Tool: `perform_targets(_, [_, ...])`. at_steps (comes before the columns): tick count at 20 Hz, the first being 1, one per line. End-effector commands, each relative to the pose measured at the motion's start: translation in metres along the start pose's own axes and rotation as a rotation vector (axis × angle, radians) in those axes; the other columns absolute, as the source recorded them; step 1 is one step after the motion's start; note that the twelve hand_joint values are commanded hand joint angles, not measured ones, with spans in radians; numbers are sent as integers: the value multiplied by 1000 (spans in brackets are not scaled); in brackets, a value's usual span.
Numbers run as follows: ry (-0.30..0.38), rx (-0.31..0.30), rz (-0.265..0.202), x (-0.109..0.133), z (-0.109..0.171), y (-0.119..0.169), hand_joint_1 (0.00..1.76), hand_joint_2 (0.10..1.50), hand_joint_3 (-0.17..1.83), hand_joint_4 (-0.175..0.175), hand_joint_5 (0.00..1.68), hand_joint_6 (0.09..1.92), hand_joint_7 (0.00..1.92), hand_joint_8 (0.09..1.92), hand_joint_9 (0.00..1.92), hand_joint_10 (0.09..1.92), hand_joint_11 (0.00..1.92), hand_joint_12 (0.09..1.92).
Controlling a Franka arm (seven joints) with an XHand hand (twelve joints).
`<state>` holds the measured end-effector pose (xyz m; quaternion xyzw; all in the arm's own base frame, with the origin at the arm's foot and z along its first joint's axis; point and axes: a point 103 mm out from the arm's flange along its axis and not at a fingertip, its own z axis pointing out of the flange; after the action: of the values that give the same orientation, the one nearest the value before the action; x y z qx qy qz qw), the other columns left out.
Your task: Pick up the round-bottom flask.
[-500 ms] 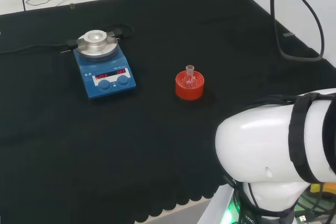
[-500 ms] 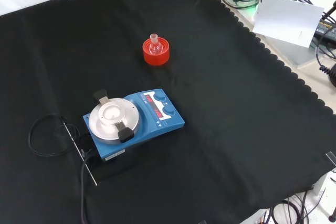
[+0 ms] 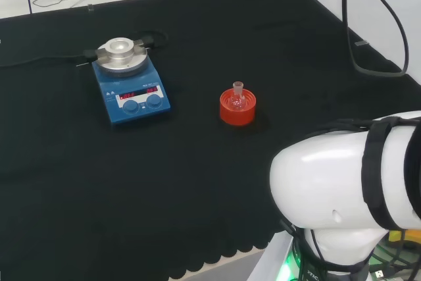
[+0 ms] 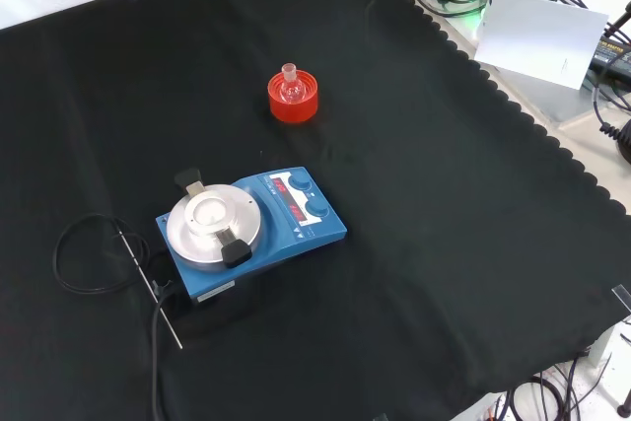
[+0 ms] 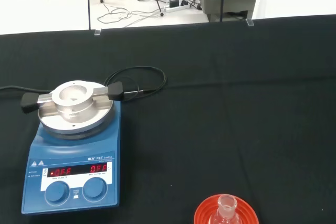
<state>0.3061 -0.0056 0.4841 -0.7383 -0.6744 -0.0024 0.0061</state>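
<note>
Clear round-bottom flask (image 4: 290, 86) upright on red stand (image 4: 294, 100)

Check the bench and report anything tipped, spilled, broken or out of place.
Nothing stands out. The round-bottom flask sits upright, neck up, in its red ribbed stand, and the blue hotplate stirrer sits flat on the black cloth. No spill or breakage shows.

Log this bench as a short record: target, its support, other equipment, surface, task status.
target: round-bottom flask, clear glass, upright, neck up
support: red ribbed stand, flask seated in it
other equipment: blue hotplate stirrer with round metal top, black cable trailing from it
surface: black cloth
relation: in the head view the flask stands right of the stirrer, apart from it
task status: flask not yet picked up
</note>
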Motion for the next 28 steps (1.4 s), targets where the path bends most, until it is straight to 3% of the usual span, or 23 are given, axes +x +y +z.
perform_targets(1, [-17, -1, -13, 13, 1, -2, 75, 1300, 306, 5, 347, 348, 124, 538, 227, 632, 0, 1378])
perform_targets(7, [-4, 4, 2, 7, 5, -3, 77, 1304, 296, 5, 353, 343, 128, 539, 229, 632, 0, 1378])
perform_targets(15, [50, 52, 67, -47, 38, 11, 99, 1301, 280, 5, 365, 339, 140, 541, 240, 635, 1, 1381])
perform_targets(21, [78, 88, 111, -74, 74, 24, 133, 1292, 266, 2, 377, 338, 150, 543, 250, 638, 6, 1383])
perform_targets(28, [89, 92, 94, -92, 121, 48, 207, 1263, 247, 0, 389, 335, 165, 549, 269, 642, 12, 1387])
